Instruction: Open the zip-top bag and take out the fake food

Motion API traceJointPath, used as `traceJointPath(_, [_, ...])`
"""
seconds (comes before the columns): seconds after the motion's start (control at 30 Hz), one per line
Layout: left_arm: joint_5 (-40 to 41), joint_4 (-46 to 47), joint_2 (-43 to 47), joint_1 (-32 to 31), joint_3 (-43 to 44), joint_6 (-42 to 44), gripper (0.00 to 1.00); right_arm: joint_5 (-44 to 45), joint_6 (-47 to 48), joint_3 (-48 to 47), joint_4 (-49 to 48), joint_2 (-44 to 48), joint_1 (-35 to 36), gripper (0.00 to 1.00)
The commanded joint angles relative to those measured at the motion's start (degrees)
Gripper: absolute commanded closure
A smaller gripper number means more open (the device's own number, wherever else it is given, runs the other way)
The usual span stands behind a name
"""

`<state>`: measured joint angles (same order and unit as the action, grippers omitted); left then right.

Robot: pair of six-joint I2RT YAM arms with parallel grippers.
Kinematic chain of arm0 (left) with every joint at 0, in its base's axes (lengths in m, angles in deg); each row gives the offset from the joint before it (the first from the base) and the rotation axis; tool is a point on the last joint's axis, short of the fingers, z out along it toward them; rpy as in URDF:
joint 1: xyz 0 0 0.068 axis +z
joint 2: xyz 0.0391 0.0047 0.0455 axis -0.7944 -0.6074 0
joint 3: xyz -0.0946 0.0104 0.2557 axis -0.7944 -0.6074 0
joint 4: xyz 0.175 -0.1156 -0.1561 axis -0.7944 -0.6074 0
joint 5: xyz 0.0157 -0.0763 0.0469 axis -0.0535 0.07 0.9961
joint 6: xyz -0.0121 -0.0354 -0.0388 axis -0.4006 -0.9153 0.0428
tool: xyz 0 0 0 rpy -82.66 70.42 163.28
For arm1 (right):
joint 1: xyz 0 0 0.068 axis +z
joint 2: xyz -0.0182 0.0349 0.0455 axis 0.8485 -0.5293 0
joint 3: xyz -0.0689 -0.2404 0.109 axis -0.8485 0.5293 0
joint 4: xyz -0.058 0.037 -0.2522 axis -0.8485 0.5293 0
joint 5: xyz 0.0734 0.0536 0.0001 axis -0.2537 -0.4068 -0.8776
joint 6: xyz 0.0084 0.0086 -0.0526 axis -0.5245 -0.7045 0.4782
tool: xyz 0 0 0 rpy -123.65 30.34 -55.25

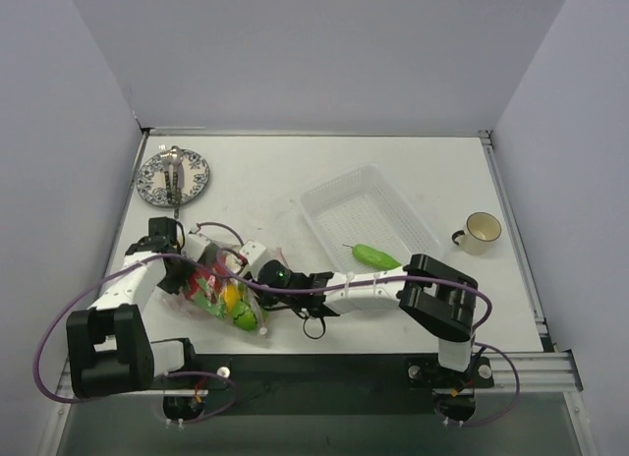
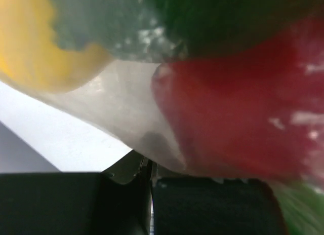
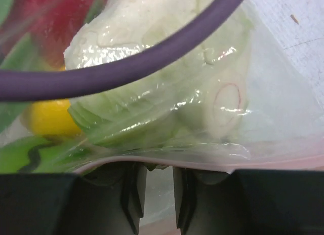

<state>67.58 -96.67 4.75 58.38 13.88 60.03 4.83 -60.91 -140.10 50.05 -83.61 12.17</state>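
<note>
zip-top bag (image 1: 231,304) fills both wrist views. left gripper (image 2: 151,175) pinches its film; right gripper (image 3: 159,182) jaws narrow at zip strip (image 3: 283,163), we can't confirm grip.

A patterned plate (image 1: 147,186) carrying cutlery (image 1: 174,176) sits far left. A clear tray (image 1: 354,205) lies centre-right, with a cream mug (image 1: 482,232) just right of it.

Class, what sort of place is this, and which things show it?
Probably a robot test cell: left arm and right arm bolted to a white table, plain panels around, fake food in a bag.
</note>
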Motion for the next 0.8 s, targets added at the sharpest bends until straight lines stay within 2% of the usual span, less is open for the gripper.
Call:
traceJointPath(0.0, [-4.3,-0.4,-4.0,0.1,-2.2,-0.2,1.0,1.7,0.6,3.0,-7.6,8.2,2.0,0.88])
traceJointPath(0.03, [-4.1,-0.1,-5.2,1.0,-2.0,-0.1,1.0,2.2,0.5,3.7,-7.5,9.5,2.1,0.9])
traceJointPath(0.07, [-4.0,0.3,-5.9,1.9,-1.4,0.7,1.0,2.5,0.6,4.9,-7.4,10.2,2.1,0.99])
traceJointPath(0.1, [-4.1,0.9,-6.7,4.4,-0.8,1.2,1.0,3.4,0.7,5.4,-7.2,10.8,2.1,1.0])
traceJointPath(0.33, [-6.3,0.9,-12.8,16.4,5.2,6.4,1.0,5.9,1.1,11.1,-5.3,17.8,2.2,1.0])
traceJointPath(0.43, [-6.5,1.0,-13.4,18.7,6.4,7.6,1.0,7.0,1.2,14.1,-4.5,21.2,2.1,1.0])
traceJointPath(0.67, [-6.6,1.8,-14.1,19.6,5.9,8.0,1.0,8.8,1.0,19.8,-1.1,32.6,1.5,1.0])
traceJointPath(0.77, [-6.6,1.7,-14.4,19.6,5.7,7.8,1.0,9.9,2.6,19.9,1.2,38.4,-1.2,1.0])
